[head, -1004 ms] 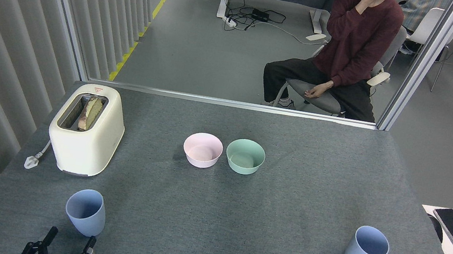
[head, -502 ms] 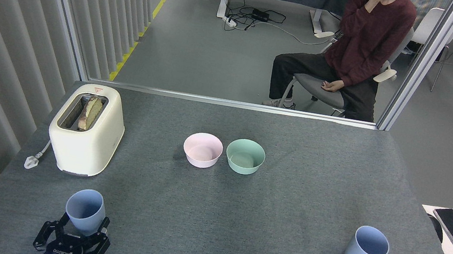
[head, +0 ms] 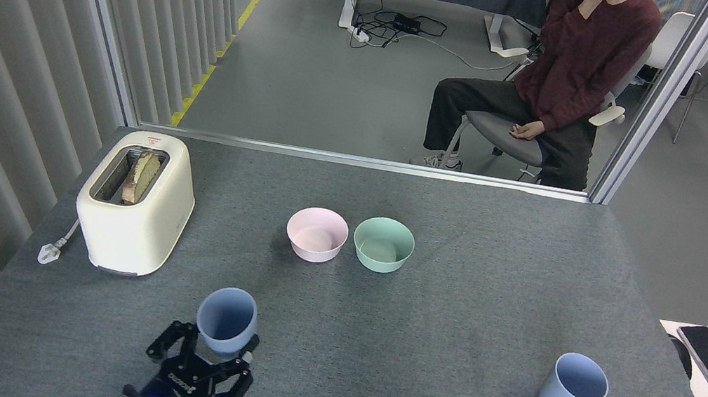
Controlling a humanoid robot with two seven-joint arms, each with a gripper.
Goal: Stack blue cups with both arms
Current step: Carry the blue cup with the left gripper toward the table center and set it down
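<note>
Two pale blue cups stand open-side up in the head view. The left blue cup (head: 227, 315) is near the front of the grey table (head: 447, 327), right of the toaster. My left gripper (head: 218, 342) comes up from the bottom edge, its black fingers (head: 181, 341) pressed on both sides of that cup's lower half, so it is shut on it. The cup's base is hidden behind the gripper. The right blue cup (head: 572, 389) stands alone near the front right. My right arm is out of view.
A cream toaster (head: 135, 203) with bread in its slot stands at the left, its plug lying beside it. A pink bowl (head: 316, 234) and a green bowl (head: 383, 245) sit side by side mid-table. A person (head: 559, 68) sits beyond the far edge.
My left gripper rose to the left cup, closed around it, and carried it right and slightly away from the front edge. The right cup has not moved. The seated person shifted right.
</note>
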